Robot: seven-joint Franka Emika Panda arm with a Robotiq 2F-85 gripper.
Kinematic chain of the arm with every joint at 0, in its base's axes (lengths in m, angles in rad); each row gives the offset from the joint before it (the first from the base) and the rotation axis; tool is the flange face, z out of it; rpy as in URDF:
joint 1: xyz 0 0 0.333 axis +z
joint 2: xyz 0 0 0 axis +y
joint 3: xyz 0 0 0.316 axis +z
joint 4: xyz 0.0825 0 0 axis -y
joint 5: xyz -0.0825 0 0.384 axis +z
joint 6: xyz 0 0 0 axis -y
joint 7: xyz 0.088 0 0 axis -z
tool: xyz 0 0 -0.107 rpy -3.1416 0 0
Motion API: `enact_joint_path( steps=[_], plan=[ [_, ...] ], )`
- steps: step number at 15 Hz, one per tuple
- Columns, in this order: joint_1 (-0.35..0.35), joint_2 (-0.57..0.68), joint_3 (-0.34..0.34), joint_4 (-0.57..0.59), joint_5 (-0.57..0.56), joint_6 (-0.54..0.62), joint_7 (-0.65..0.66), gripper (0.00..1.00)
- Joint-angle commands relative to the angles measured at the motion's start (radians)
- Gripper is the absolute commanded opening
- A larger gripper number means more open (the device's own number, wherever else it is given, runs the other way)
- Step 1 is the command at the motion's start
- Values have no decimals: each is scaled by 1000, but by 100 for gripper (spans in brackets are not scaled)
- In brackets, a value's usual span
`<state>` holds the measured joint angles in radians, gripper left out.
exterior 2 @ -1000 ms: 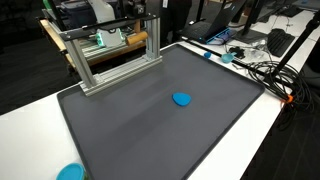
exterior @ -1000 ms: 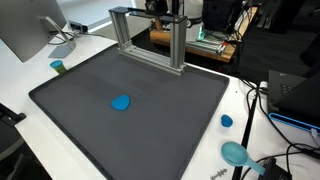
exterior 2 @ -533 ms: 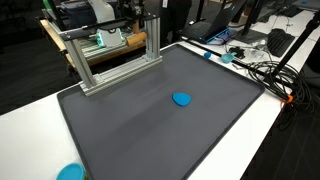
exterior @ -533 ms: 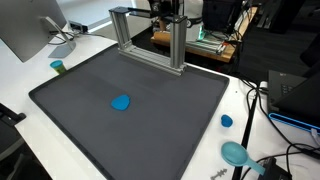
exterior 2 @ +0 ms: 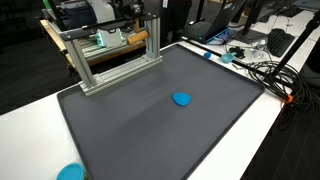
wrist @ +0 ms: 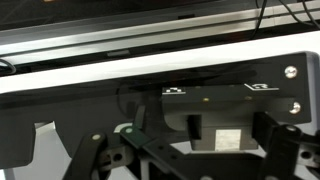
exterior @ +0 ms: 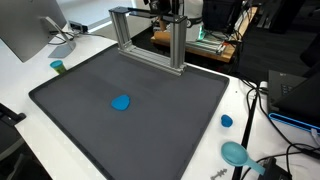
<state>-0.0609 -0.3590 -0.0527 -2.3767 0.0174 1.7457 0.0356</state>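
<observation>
Over on the left of the white worktop (exterior: 20, 78) you've got a small teal cup (exterior: 58, 67) sitting just off the corner of the big dark grey mat (exterior: 160, 130), with a grey monitor (exterior: 25, 30) behind it. Moving right, the flat round blue disc (exterior: 121, 102) lies on the mat on its own, and both exterior views show it (exterior 2: 181, 99). Next comes the silver aluminium frame (exterior: 181, 45), standing upright on the mat's far edge, well apart from the disc. Your tool (wrist: 195, 160) only really shows in the wrist view: black linkages low in the picture with the fingertips cut off by the edge. Honestly, I can't tell if it's open or closed, or whether it's gripping anything. Further right, a small blue cap (exterior: 227, 121) sits on the white strip just beside the mat. A bigger teal scoop (exterior: 236, 153) sits nearer the camera, and black cables (exterior: 262, 100) trail past.
</observation>
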Motion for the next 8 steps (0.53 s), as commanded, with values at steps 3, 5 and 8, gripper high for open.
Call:
enact_joint_path(
  steps=[3, 5, 8],
  plan=[
    [9, -9, -10, 19, 41, -125, -29, 100],
    [16, 27, -10, 33, 57, -169, -48, 100],
    [14, 42, 2, 23, 49, -174, -22, 100]
  ],
)
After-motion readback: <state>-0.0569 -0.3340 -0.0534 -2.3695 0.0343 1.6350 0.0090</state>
